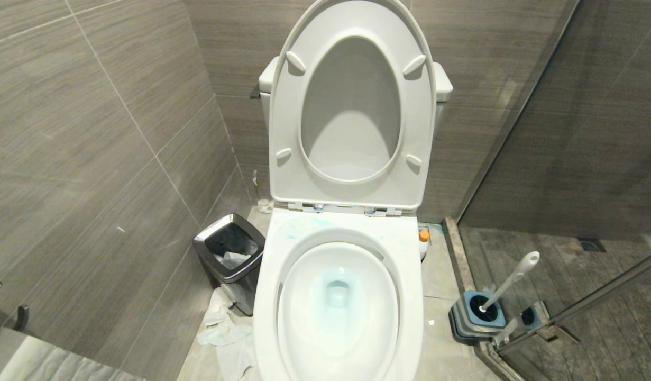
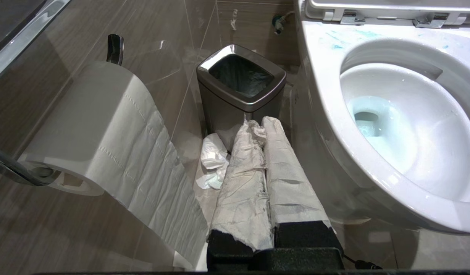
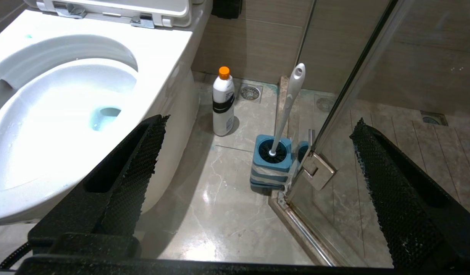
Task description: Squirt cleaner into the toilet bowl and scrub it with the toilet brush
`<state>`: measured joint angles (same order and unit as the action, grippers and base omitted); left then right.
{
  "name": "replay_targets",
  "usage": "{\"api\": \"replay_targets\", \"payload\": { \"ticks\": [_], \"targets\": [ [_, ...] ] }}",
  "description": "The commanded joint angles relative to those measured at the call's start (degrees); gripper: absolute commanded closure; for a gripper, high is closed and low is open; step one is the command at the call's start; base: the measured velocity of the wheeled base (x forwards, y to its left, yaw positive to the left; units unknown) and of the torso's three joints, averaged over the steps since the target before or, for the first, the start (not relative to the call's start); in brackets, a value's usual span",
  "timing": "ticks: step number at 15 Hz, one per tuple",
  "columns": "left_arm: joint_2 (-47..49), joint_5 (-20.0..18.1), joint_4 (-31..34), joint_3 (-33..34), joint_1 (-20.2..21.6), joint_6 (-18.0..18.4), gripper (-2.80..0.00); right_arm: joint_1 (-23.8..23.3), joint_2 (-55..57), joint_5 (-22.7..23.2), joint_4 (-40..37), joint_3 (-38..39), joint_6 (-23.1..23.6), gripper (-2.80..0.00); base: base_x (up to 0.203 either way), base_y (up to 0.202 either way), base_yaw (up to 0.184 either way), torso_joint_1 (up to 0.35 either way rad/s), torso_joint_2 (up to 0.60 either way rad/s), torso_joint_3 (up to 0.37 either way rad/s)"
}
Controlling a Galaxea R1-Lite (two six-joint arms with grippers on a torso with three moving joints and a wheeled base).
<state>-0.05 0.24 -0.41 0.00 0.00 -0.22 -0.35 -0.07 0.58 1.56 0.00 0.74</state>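
Looking down from the head view first: the toilet bowl [image 1: 338, 296] sits dead centre with seat and lid propped up against the tank, and the water at the bottom has a pale turquoise tint, plus a few blue smears on the rim near the hinges. The cleaner [image 1: 423, 239] is mostly tucked behind the bowl's right side on the floor, only its orange cap and a bit of body poking out. The toilet brush [image 1: 507, 283] stands in its blue-and-grey holder [image 1: 476, 316] further right, by the glass shower door [image 1: 584, 304], handle leaning back. Steel-rimmed bin [image 1: 231, 259] on the left, crumpled paper around it. Neither arm shows here. Left wrist view: the left gripper [image 2: 263, 128] has its paper-wrapped fingers pressed together with nothing between them, hanging between the bin and the bowl's outer wall, paper roll [image 2: 88, 126] off to the side. Right wrist view: the right gripper [image 3: 257, 152] is spread as wide as it goes, holding nothing, looking at the bottle and brush on the floor. My guess on handling: the bottle looks light, smooth plastic, probably slippery and a bit squeezy, so I'd grab it around the labelled waist, not the cap. The brush handle looks stiff and thin, easy to twist in a grip, so take it up high below the flattened end and lift straight out of the holder.
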Motion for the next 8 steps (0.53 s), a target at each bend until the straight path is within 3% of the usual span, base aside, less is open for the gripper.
{"api": "replay_targets", "payload": {
  "ticks": [1,8],
  "targets": [
    [0.0,0.0,0.0,0.4,0.0,0.0,0.00,0.0,0.0,0.0,0.0,0.6,0.0,-2.80,0.000,0.000,0.000,0.000,0.00,0.000],
    [0.0,0.0,0.0,0.4,0.0,0.0,0.00,0.0,0.0,0.0,0.0,0.6,0.0,-2.80,0.000,0.000,0.000,0.000,0.00,0.000]
  ]
}}
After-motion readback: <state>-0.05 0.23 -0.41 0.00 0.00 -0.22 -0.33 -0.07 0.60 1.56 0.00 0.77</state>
